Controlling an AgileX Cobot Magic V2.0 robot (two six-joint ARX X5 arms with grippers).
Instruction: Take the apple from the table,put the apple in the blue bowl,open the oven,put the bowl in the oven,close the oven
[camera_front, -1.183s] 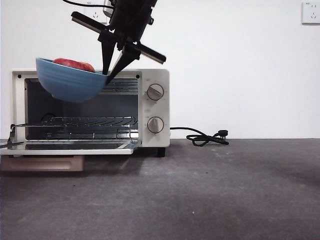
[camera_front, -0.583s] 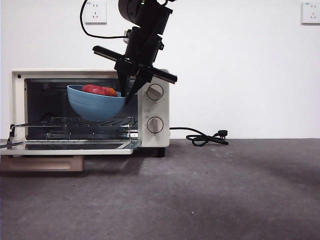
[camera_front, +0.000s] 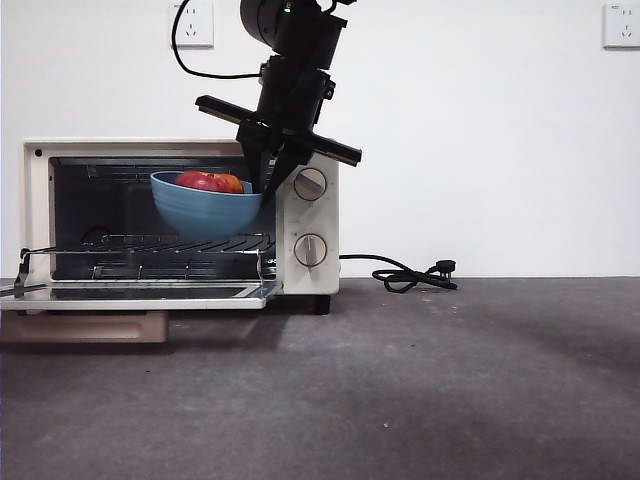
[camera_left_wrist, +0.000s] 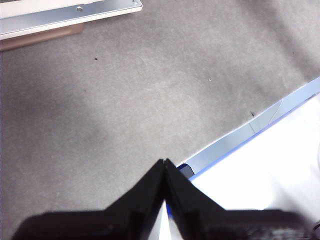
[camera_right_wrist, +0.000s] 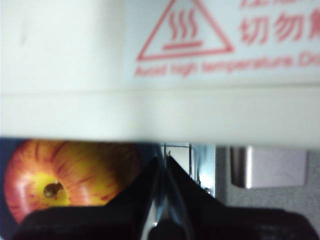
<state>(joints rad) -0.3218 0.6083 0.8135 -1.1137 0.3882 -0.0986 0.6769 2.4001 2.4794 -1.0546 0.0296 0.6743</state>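
In the front view my right gripper (camera_front: 264, 186) comes down from above, shut on the right rim of the blue bowl (camera_front: 205, 213). The bowl hangs inside the open oven (camera_front: 306, 150), just above its wire rack (camera_front: 180, 243), with the dark-red apple (camera_front: 208, 181) lying in it. The right wrist view shows the apple (camera_right_wrist: 60, 182) with its yellow stem patch close beside the right gripper (camera_right_wrist: 162, 160), under the oven's cream top (camera_right_wrist: 150, 110). My left gripper (camera_left_wrist: 164, 162) is shut on nothing above the grey table (camera_left_wrist: 125, 90).
The oven door (camera_front: 140, 294) lies folded down flat toward the front, resting on a tan block (camera_front: 90, 326). A black cord (camera_front: 412, 276) trails right of the oven. The left wrist view shows the door's corner (camera_left_wrist: 75, 14) and a white, blue-edged surface (camera_left_wrist: 270, 165) beside the table.
The right gripper has carried the bowl with the apple to the right, downward and deeper into the oven's opening. The left gripper's earlier position is not shown.
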